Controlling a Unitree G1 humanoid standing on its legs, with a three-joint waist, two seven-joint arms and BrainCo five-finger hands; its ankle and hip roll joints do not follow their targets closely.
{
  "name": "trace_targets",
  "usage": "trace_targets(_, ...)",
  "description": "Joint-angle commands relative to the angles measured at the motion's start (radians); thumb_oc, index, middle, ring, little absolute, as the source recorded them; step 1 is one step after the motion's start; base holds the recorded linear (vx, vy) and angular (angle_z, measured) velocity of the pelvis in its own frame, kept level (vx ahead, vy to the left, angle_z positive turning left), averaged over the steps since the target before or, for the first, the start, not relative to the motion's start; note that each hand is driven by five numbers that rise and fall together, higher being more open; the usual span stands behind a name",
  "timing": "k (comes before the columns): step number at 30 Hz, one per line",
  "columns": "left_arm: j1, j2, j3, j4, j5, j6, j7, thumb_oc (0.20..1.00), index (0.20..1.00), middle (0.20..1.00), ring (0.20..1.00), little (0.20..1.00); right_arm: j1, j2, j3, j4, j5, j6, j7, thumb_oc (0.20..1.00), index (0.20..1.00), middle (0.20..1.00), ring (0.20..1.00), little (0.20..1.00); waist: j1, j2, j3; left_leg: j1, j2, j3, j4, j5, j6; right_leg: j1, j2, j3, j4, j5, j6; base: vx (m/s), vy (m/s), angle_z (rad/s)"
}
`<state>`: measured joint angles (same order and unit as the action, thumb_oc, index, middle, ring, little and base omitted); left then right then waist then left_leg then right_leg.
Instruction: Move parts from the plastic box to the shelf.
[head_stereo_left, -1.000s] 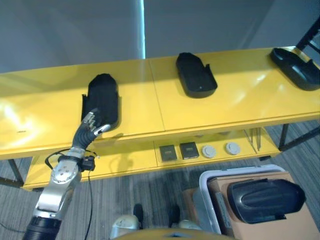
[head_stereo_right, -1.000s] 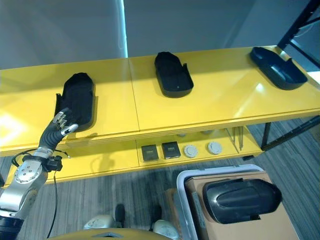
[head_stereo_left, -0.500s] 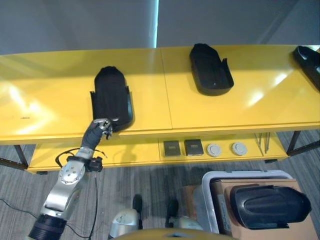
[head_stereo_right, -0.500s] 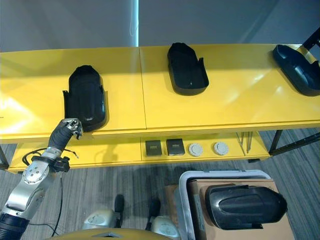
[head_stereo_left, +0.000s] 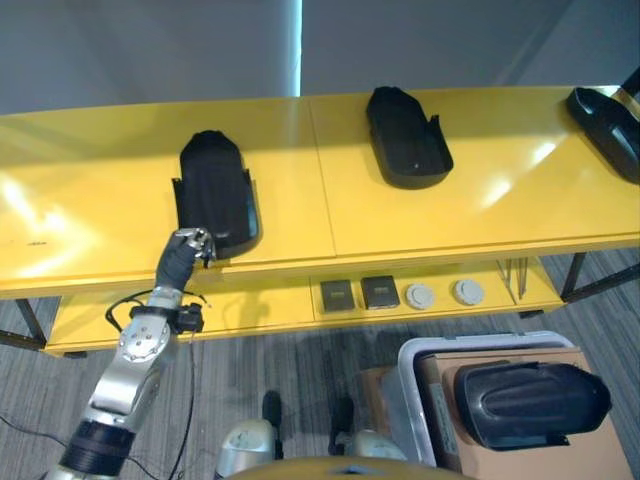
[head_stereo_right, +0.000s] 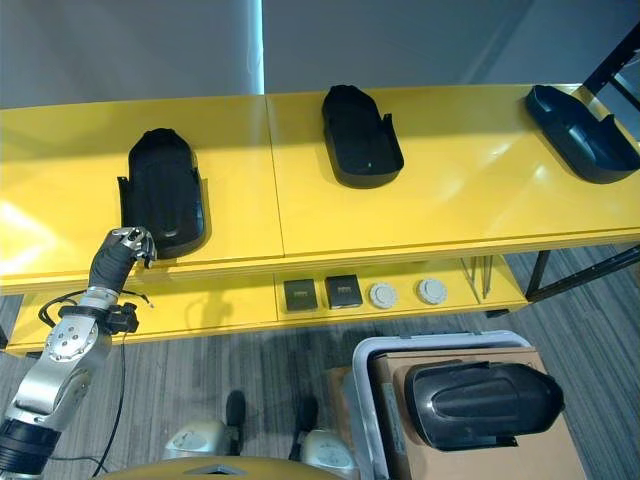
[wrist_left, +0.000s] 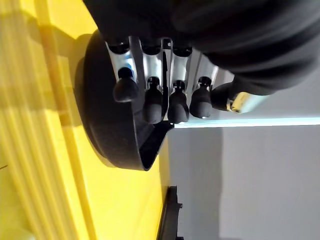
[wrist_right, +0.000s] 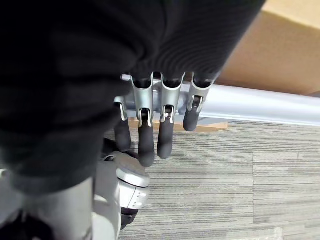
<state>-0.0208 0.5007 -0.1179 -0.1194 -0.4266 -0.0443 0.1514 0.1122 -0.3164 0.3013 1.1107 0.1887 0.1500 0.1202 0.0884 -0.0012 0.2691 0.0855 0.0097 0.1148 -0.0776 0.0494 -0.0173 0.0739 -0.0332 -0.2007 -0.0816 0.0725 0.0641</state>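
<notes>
Lining the top of the yellow shelf (head_stereo_left: 300, 200) are three black parts: one on the left (head_stereo_left: 215, 192), one near the middle (head_stereo_left: 405, 137) and one at the far right end (head_stereo_right: 582, 120), well apart from each other. On the lower shelf level lie two dark square pieces (head_stereo_left: 358, 294) and two pale round discs (head_stereo_left: 442, 294), with thin rods (head_stereo_left: 515, 280) just to their right. Near the floor on the right, the plastic box (head_stereo_left: 412, 390) holds a brown cardboard sheet (head_stereo_right: 560, 465) and another black part (head_stereo_left: 530, 400). The left hand (head_stereo_left: 186, 250) sits at the shelf's near edge, just beside the near end of the left part, fingers curled and holding nothing. The right hand (wrist_right: 155, 135) hangs over the floor (wrist_right: 225, 170) beside the box's pale rim, fingers relaxed and empty.
</notes>
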Motion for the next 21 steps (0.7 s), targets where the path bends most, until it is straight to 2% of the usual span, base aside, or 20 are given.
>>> trace_targets(1,-0.103,0.011,0.015,0.065,0.056,-0.035,0.076,0.200,0.200,0.200,0.200,0.200,-0.006,-0.003,0.047,-0.016,-0.039,0.004,-0.023,1.000,1.000,1.000,1.000,1.000,-0.014,-0.005,-0.029,-0.060,0.045,-0.011,0.068,-0.048,-0.028,-0.019,-0.043,0.046,0.079,-0.061,0.096,0.03,0.034,-0.04)
trace_targets(7,-0.166,0.028,0.028,0.179,0.060,-0.086,0.117,0.200,0.200,0.200,0.200,0.200,0.002,-0.014,0.067,-0.040,-0.071,0.013,-0.020,1.000,1.000,1.000,1.000,1.000,-0.035,-0.013,-0.029,-0.062,0.054,-0.001,0.074,-0.047,-0.028,-0.028,-0.037,0.064,0.082,-0.060,0.098,0.01,0.010,-0.10)
trace_targets(21,-0.277,0.078,0.063,0.332,0.099,-0.085,0.161,0.200,0.200,0.200,0.200,0.200,0.021,-0.045,0.084,-0.062,-0.150,0.017,0.013,1.000,1.000,1.000,1.000,1.000,-0.072,-0.019,-0.044,-0.039,0.067,0.024,0.072,-0.042,-0.031,-0.020,-0.035,0.080,0.086,-0.062,0.103,0.02,0.014,-0.06)
